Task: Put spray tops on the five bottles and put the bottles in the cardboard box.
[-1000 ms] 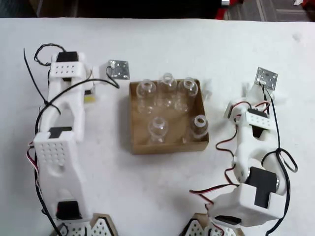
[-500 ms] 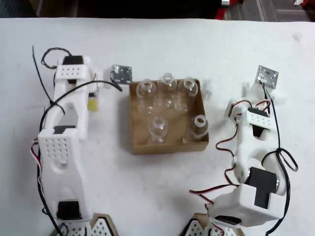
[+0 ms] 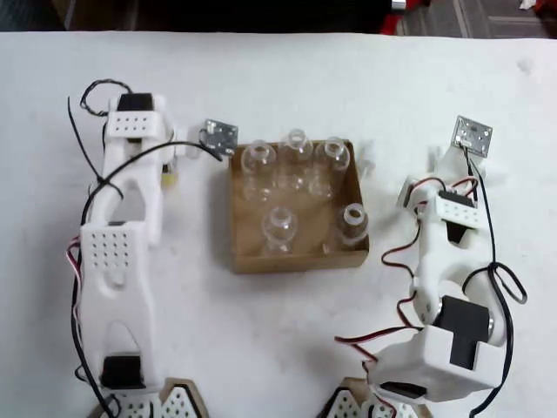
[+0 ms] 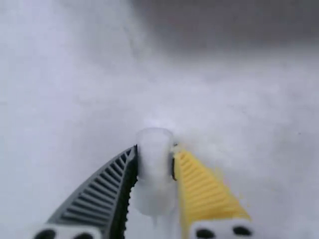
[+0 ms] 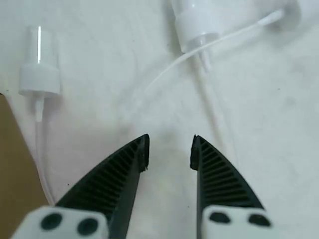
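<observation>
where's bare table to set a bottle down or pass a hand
Bare table runs beyond the cardboard box to the far edge; another patch lies between box and near edge. Crowded: right of the box, spray tops lie by the right pincer; left of it, the left pincer grips a spray top.

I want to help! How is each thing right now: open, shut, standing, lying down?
Left tool: shut on a spray top.
Right tool: open, holding nothing.
Cardboard box: open on top.
Five bottles: standing in the cardboard box, no tops on.
Three loose spray tops: lying on the table.
</observation>
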`<state>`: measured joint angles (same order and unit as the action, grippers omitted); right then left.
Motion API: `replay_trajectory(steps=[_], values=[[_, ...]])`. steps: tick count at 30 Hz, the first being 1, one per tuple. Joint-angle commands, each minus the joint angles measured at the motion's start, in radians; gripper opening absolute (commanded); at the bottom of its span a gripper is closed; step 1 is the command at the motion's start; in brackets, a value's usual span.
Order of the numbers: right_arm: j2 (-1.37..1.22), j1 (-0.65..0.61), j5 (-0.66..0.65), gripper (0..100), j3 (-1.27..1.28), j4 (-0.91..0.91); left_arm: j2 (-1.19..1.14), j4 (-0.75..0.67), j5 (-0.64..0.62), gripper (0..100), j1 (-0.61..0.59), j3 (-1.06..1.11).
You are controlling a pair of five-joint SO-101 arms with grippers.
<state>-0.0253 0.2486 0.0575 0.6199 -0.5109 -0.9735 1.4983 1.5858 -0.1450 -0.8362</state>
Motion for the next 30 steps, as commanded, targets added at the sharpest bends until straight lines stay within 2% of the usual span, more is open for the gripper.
replay_trajectory(steps=[1,10,14,18,24,27,30], values=[[0.007,0.007,-0.008,11.5,-0.040,0.021,-0.016,0.066,0.014,2,0.008,-0.140],[0.007,0.007,-0.008,11.5,-0.040,0.021,-0.021,0.287,-0.023,2,-0.002,-0.462],[0.007,0.007,-0.008,11.5,-0.040,0.021,-0.021,0.287,-0.273,2,-0.004,-0.620],[0.007,0.007,-0.008,11.5,-0.040,0.021,-0.021,0.287,-0.592,2,0.008,-0.827],[0.007,0.007,-0.008,11.5,-0.040,0.021,0.151,0.288,-1.076,2,0.047,-0.829],[0.007,0.007,-0.008,11.5,-0.038,0.021,0.272,0.288,-1.204,2,0.079,-0.824],[0.007,0.008,-0.008,11.5,-0.038,0.021,0.369,0.290,-1.197,2,0.124,-0.819]])
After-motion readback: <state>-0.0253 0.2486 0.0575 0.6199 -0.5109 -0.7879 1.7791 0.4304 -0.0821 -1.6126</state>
